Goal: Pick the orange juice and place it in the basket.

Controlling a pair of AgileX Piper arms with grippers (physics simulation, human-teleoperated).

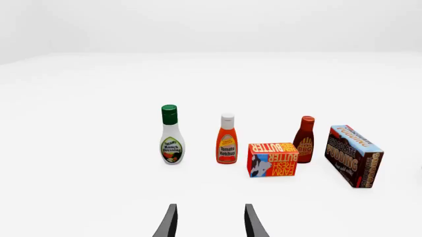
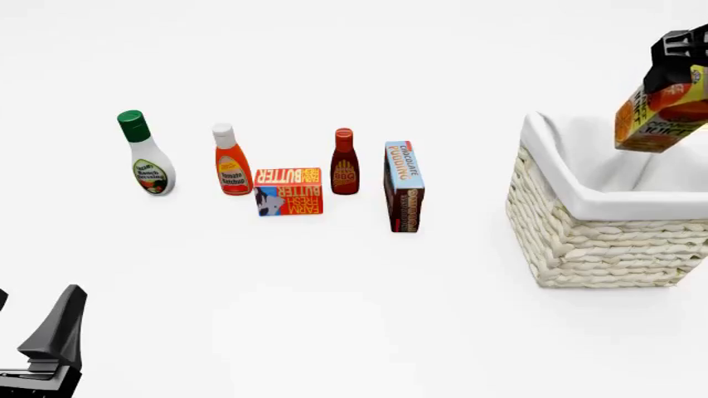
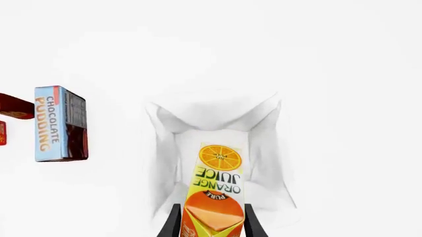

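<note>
The orange juice carton [image 2: 661, 118] is orange and yellow and hangs tilted in my right gripper [image 2: 677, 62], above the basket's opening. In the right wrist view the carton [image 3: 214, 190] sits between the two dark fingers [image 3: 173, 224], with the white-lined inside of the basket [image 3: 218, 116] below it. The basket [image 2: 603, 240] is cream wicker with a white liner, at the right of the front view. My left gripper [image 1: 209, 222] is open and empty, low at the near left [image 2: 50, 332], far from the basket.
A row of groceries stands mid-table: ranch dressing bottle [image 2: 145, 154], ketchup bottle [image 2: 230, 161], butter box [image 2: 288, 191], BBQ sauce bottle [image 2: 344, 162], chocolate pudding box [image 2: 404, 186]. The pudding box also shows in the right wrist view [image 3: 61, 123].
</note>
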